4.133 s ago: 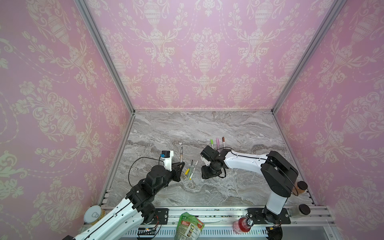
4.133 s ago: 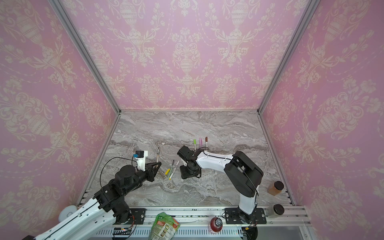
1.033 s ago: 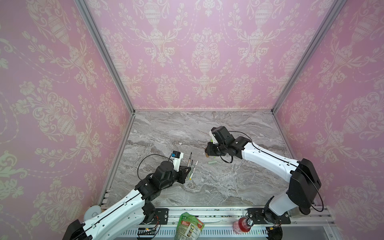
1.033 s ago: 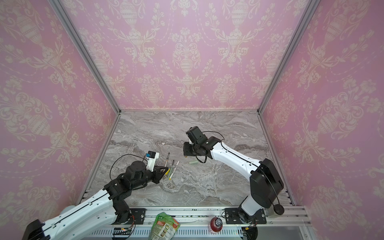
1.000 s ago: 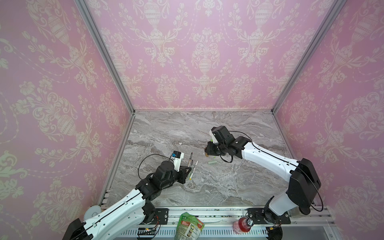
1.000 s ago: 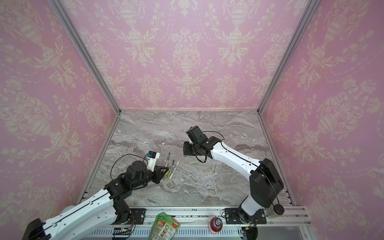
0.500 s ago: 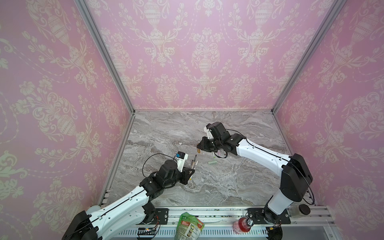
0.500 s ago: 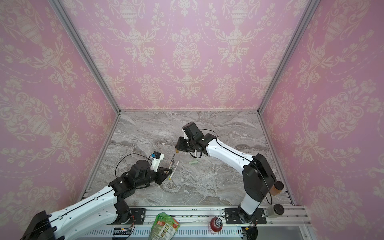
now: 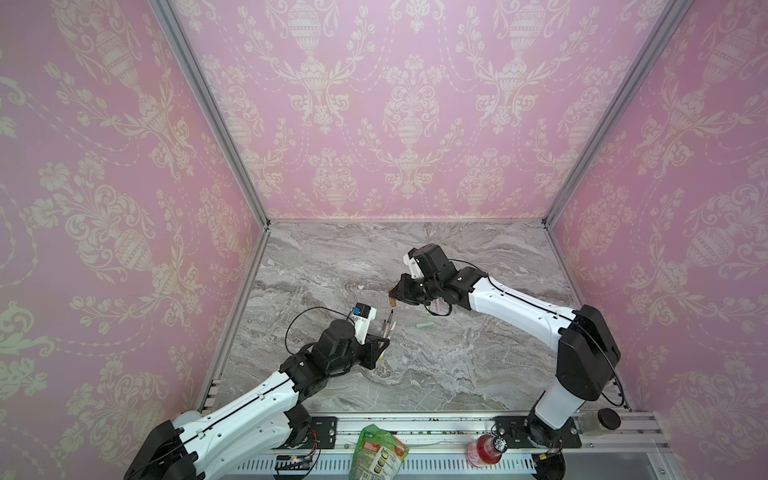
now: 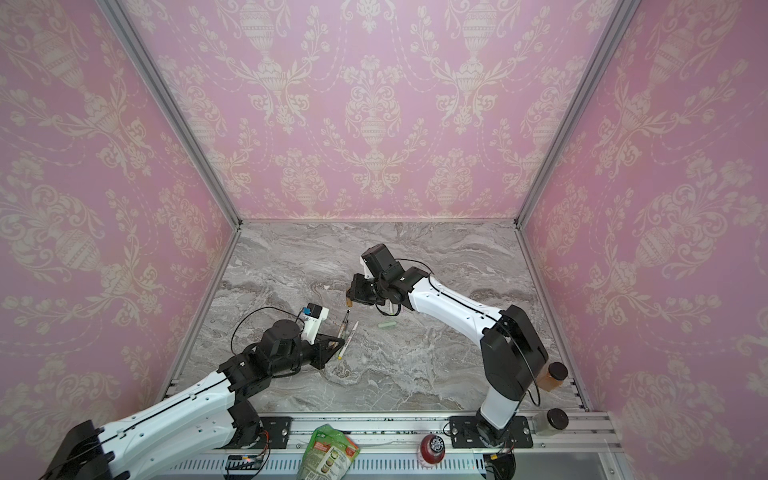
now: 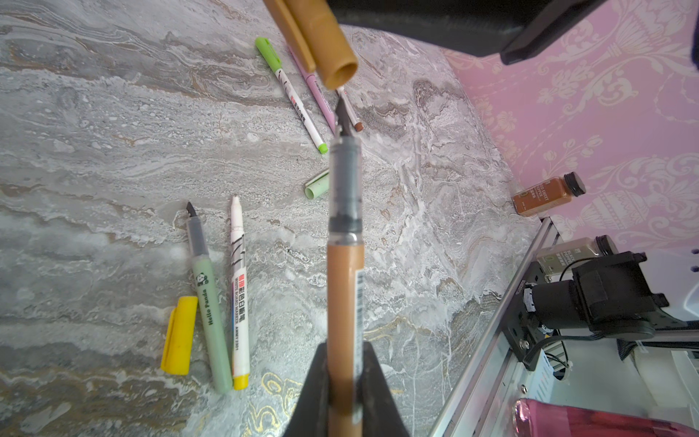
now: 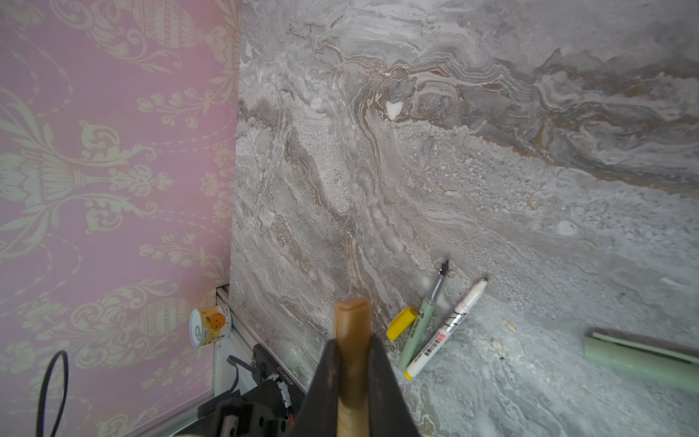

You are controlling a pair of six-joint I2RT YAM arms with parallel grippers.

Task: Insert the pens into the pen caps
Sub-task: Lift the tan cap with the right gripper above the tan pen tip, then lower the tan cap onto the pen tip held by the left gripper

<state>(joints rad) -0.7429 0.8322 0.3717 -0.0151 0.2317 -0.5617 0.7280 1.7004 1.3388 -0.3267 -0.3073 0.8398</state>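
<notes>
Left gripper (image 11: 346, 378) clamps tan plastic pen (image 11: 345, 287), right gripper (image 12: 351, 363) clamps tan tubular cap (image 11: 329, 41), tip just short of its mouth mid-air; pale green pen (image 11: 212, 321) and white pen (image 11: 239, 287) lie uncapped on grey marble table (image 11: 113, 132); three farther pens (image 11: 299, 102) look capped.

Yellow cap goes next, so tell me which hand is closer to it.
Left. The left hand, shut on the tan pen, hovers close beside the yellow cap; the right hand, gripping the tan cap, is farther back.
</notes>
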